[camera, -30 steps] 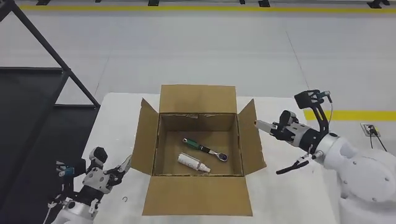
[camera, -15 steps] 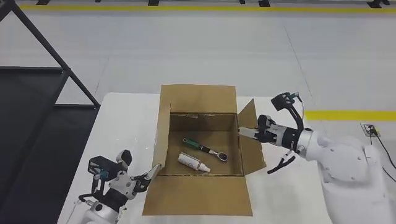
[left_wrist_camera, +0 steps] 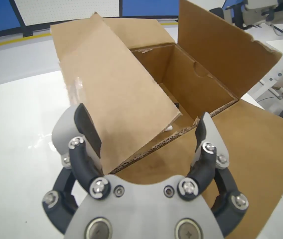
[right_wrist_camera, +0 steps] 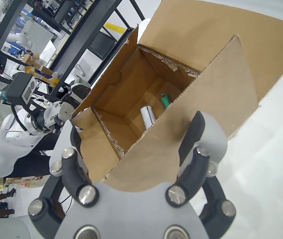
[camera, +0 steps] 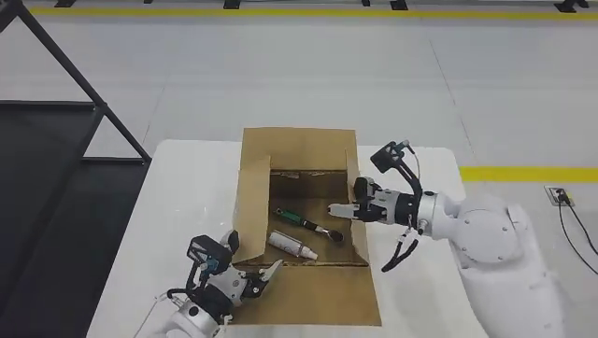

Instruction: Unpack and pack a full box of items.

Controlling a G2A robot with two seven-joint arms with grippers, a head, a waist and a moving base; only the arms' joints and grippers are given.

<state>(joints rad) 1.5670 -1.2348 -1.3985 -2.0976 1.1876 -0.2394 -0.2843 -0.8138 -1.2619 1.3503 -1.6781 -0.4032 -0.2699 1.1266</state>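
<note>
Top: box (camera: 299, 147) centred on bench (camera: 177, 198), ratchet (camera: 305, 222) and tube (camera: 292, 245) inside.
Left wrist: left tool (left_wrist_camera: 142, 115) apart, straddling left flap (left_wrist_camera: 111, 83).
Right wrist: right tool (right_wrist_camera: 136, 125) apart around right flap (right_wrist_camera: 206, 95).
Looks like items packed; flaps not yet closed.

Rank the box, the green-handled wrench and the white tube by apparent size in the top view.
1. Cardboard box, far largest.
2. Green-handled wrench, longer but thinner.
3. White tube, shorter, thicker; nearly tied with wrench.
</note>
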